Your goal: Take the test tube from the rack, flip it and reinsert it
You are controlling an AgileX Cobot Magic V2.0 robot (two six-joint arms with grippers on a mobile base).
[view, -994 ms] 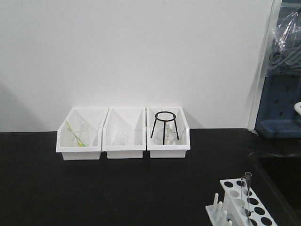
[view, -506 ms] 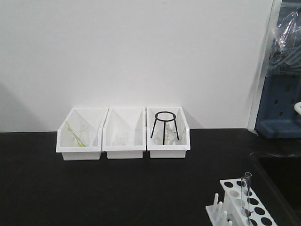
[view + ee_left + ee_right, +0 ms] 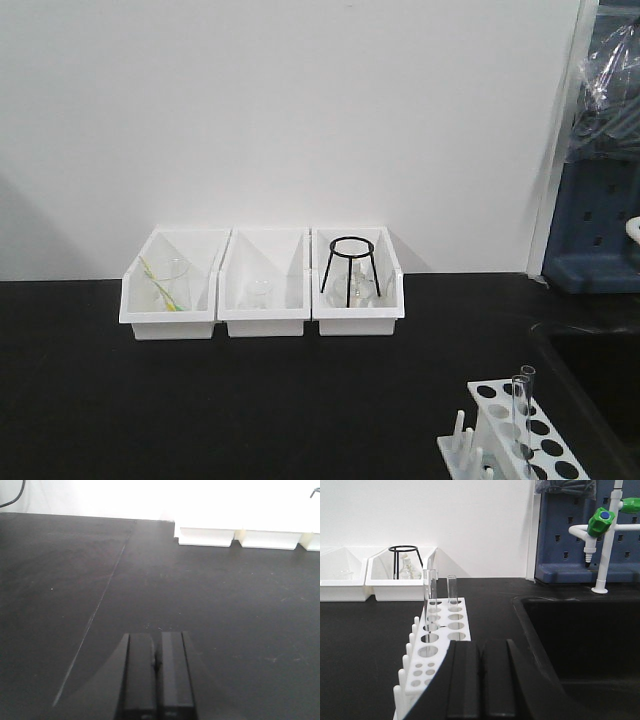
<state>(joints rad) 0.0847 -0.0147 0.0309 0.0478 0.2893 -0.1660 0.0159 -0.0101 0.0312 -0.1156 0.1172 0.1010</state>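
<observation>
The white rack (image 3: 500, 432) stands at the front right of the black bench, with upright pegs on its left side. Two clear test tubes (image 3: 522, 405) stand upright in its holes. In the right wrist view the rack (image 3: 440, 635) lies just ahead and left of my right gripper (image 3: 481, 645), which is shut and empty. The taller tube (image 3: 429, 600) and a shorter one (image 3: 452, 589) stand in the far holes. My left gripper (image 3: 156, 637) is shut and empty, low over bare black bench, far from the rack. Neither gripper shows in the front view.
Three white storage bins (image 3: 262, 320) stand in a row at the back wall; the right one holds a black tripod stand (image 3: 350, 268) and a small flask. A dark sink (image 3: 580, 640) lies right of the rack, with a blue pegboard (image 3: 570, 535) and a green-capped tap (image 3: 600, 522) behind.
</observation>
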